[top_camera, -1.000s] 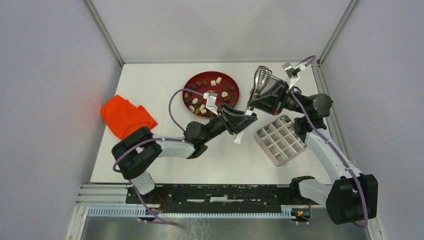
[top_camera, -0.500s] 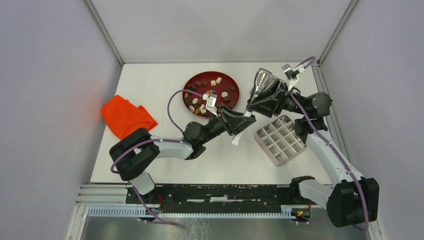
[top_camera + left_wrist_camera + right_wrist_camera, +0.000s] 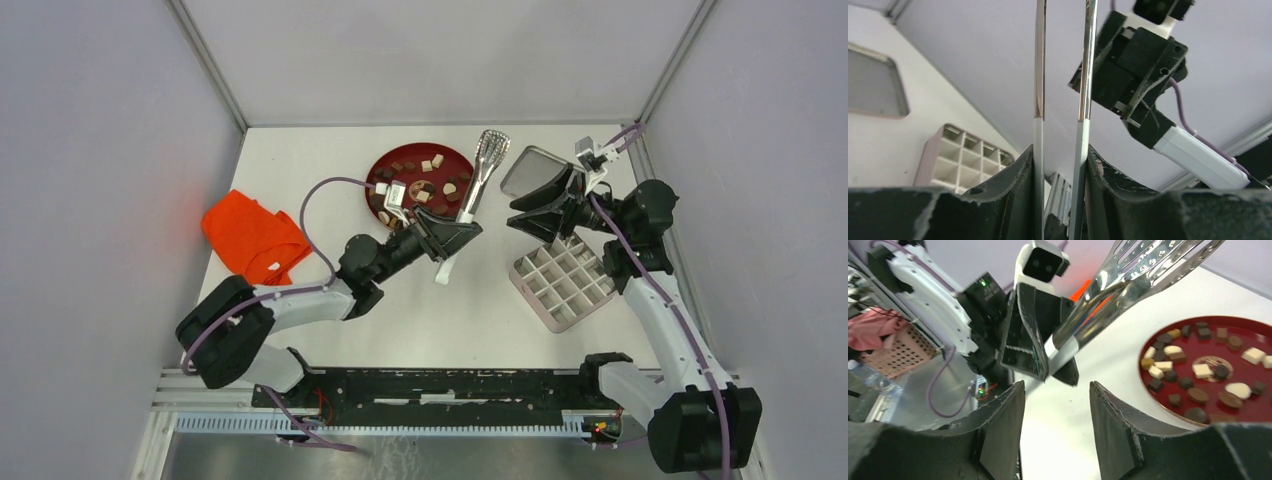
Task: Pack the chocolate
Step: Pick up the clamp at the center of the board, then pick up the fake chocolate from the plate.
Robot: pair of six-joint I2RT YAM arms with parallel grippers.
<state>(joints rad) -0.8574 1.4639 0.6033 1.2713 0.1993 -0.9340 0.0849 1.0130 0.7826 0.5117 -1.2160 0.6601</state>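
- Robotics lab test cell: plain grey panels in aluminium framing close off the left, far and right edges of my white desk.
- Along the near edge, an extruded metal rail anchors my cabled arms.

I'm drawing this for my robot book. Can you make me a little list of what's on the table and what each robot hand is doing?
left gripper: shut on the metal tongs, gripping them near the handle end
right gripper: open, holding nothing
chocolate: many small brown and cream pieces on the red plate
grid tray: white, no chocolate seen in it
orange cloth: crumpled, on the table's left side
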